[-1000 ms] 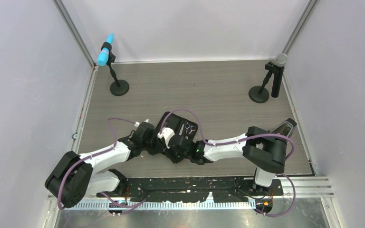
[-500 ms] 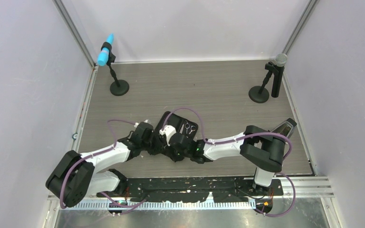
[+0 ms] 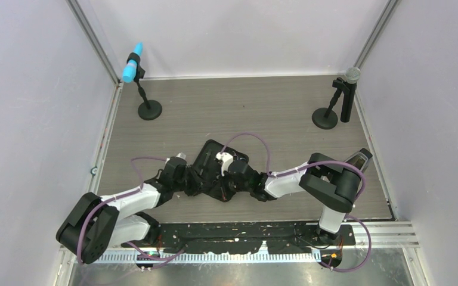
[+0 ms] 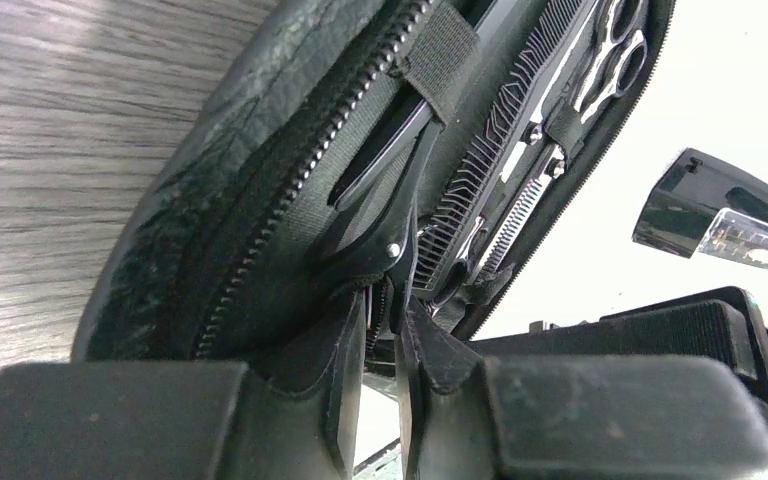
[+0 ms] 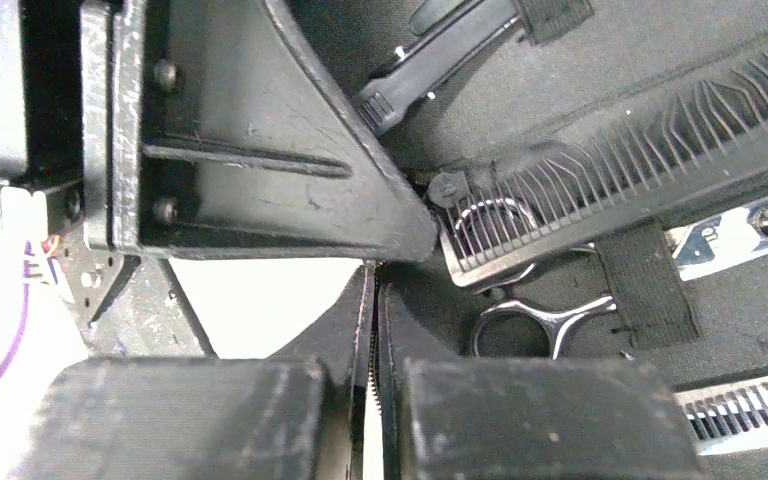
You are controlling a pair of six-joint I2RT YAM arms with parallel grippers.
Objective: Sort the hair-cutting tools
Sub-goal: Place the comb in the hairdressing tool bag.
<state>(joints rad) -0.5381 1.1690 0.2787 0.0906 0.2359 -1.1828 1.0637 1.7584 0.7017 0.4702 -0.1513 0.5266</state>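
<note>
The black zip case (image 3: pixel 210 156) lies open near the table's front, with both arms meeting at it. In the left wrist view my left gripper (image 4: pixel 380 305) is closing on the case's zip edge (image 4: pixel 290 200). Inside the case, under straps, are a black clip (image 4: pixel 380 165), the black comb (image 4: pixel 500 150) and silver scissors (image 4: pixel 615 55). My right gripper (image 5: pixel 373 275) is shut on another stretch of zip edge. The comb (image 5: pixel 640 160), a scissors ring handle (image 5: pixel 530 320) and a clip (image 5: pixel 440 50) lie just beyond it. The left finger (image 5: pixel 260 150) is close beside it.
Two microphones on round bases stand at the back, a blue one on the left (image 3: pixel 135 70) and a grey one on the right (image 3: pixel 348 89). A dark object with a clear part (image 3: pixel 358 158) lies by the right wall. Purple cables loop over the case.
The right wrist has turned over the case and now hides the scissors seen from above. The left wrist has turned a little. Both grippers stay at the case.
</note>
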